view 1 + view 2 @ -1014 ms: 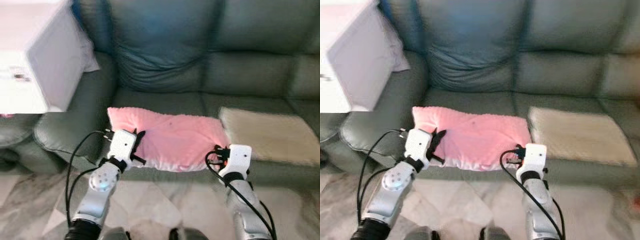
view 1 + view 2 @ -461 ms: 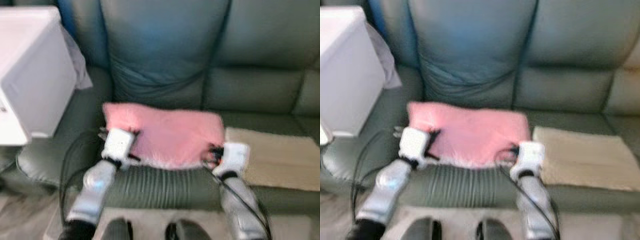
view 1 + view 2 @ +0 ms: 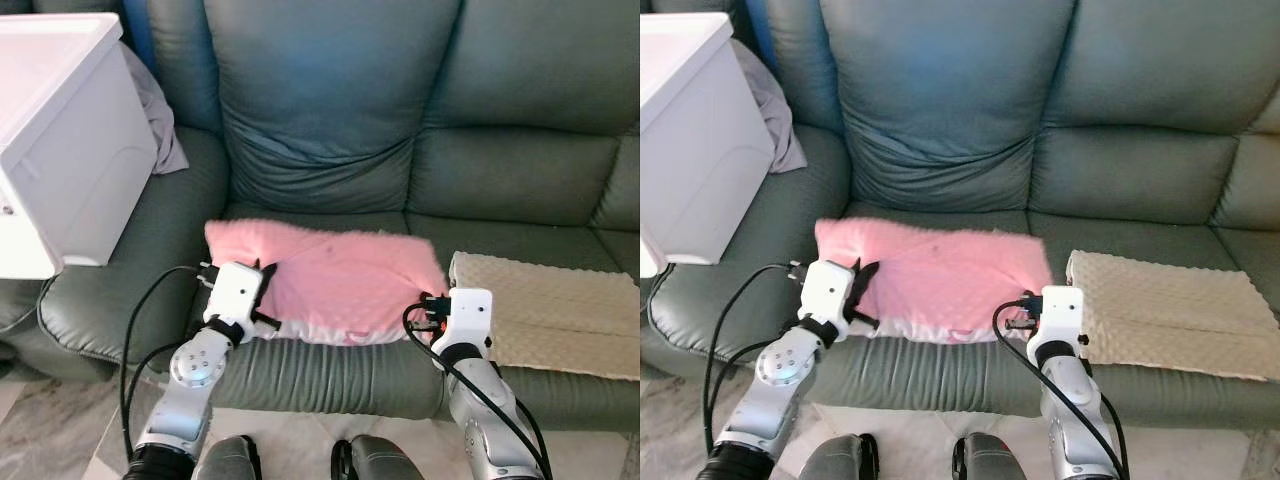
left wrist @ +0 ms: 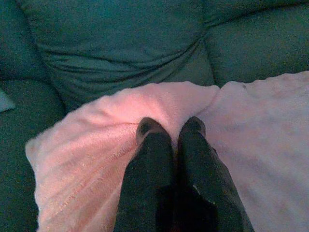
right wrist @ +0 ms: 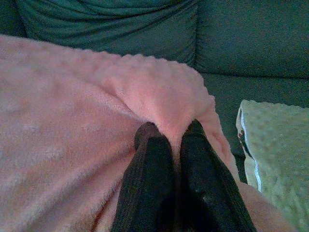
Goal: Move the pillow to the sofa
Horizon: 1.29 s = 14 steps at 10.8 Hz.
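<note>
Since a second ago the pink pillow point(image 3: 335, 285) has moved a little further in over the front of the sofa's left seat cushion, still held by both tools, and the head views have come in closer. The left tool point(image 4: 170, 131) has its two black fingers pressed nearly together, pinching a fold of plush at the pillow's left edge; the right tool point(image 5: 169, 131) does the same at the pillow's right front corner, its fingers all but closed on a ridge of the fabric. Just beside the pillow on the next seat cushion lies a beige dimpled mat point(image 3: 555, 312), close to the pillow's right edge. Resting on the sofa's left armrest is a white plastic bin point(image 3: 60, 140); what it holds cannot be seen, and a small dark mark low on its side is too small to read. A grey cloth point(image 3: 160, 120) is tucked between the bin and the sofa's backrest.
</note>
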Tool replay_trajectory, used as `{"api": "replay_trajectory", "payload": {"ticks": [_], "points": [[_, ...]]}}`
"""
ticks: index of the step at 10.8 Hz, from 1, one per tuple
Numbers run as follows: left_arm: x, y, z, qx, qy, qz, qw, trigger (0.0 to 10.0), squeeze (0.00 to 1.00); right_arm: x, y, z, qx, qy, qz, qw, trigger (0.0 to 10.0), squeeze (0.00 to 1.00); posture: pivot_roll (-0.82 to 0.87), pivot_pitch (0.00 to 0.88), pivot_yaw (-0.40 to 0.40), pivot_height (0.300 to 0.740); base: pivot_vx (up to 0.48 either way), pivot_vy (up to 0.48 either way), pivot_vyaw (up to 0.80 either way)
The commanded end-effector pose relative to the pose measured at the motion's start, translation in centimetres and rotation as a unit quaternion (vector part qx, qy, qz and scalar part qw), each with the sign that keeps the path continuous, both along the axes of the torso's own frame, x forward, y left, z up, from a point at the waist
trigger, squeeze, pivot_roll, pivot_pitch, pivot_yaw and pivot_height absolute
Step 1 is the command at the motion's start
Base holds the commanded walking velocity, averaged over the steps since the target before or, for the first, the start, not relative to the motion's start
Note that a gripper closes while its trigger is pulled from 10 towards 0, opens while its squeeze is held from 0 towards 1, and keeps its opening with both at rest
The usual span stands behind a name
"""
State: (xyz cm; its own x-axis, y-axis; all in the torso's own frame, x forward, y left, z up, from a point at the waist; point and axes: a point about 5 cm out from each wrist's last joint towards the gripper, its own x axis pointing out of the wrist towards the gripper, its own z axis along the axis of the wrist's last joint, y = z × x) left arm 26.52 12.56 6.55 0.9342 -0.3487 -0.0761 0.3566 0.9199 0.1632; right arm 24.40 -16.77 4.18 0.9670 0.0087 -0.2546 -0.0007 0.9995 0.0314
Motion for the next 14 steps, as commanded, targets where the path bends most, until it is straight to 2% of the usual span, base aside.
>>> {"api": "replay_trajectory", "payload": {"ticks": [1, 3, 4, 6, 8, 11, 14], "points": [[0.1, 0.4, 0.2, -0.003, 0.000, 0.017, 1.000, 10.0, 0.00, 0.5, 0.1, 0.8, 0.002, -0.012, 0.001, 1.000, 10.0, 0.00, -0.04, 0.147, -0.047, 0.740, 0.000, 0.000, 0.00], [0.1, 0.9, 0.5, -0.007, 0.000, 0.024, 1.000, 10.0, 0.00, 1.1, -0.1, 1.8, 0.009, -0.028, -0.003, 1.000, 10.0, 0.00, -0.04, 0.175, -0.043, 0.740, 0.000, 0.000, 0.00], [0.0, 1.5, 0.7, -0.006, 0.000, 0.028, 1.000, 10.0, 0.00, 1.2, -0.4, 2.3, 0.009, -0.030, -0.008, 0.999, 10.0, 0.00, -0.04, 0.216, -0.041, 0.740, 0.000, 0.000, 0.00], [0.0, 2.4, 0.9, 0.007, 0.009, 0.037, 0.999, 10.0, 0.00, 0.9, -0.5, 2.4, 0.008, -0.011, -0.009, 1.000, 10.0, 0.00, -0.04, 0.298, -0.037, 0.740, 0.000, 0.000, 0.00], [0.7, 2.3, 1.7, 0.014, 0.010, 0.013, 1.000, 10.0, 0.00, 0.9, -0.6, 2.1, -0.008, 0.016, -0.021, 1.000, 10.0, 0.00, -0.03, 0.389, -0.019, 0.740, 0.000, 0.000, 0.00], [2.8, 1.9, 2.7, 0.005, -0.002, 0.016, 1.000, 10.0, 0.00, 2.9, -0.3, 3.0, 0.005, 0.023, -0.024, 0.999, 10.0, 0.00, -0.03, 0.486, 0.001, 0.740, 0.000, 0.000, 0.00], [6.0, 1.5, 3.0, 0.005, -0.010, 0.046, 0.999, 10.0, 0.00, 5.7, -0.4, 2.3, -0.008, 0.061, 0.014, 0.998, 10.0, 0.00, -0.05, 0.535, -0.012, 0.740, 0.000, 0.000, 0.00]]}}
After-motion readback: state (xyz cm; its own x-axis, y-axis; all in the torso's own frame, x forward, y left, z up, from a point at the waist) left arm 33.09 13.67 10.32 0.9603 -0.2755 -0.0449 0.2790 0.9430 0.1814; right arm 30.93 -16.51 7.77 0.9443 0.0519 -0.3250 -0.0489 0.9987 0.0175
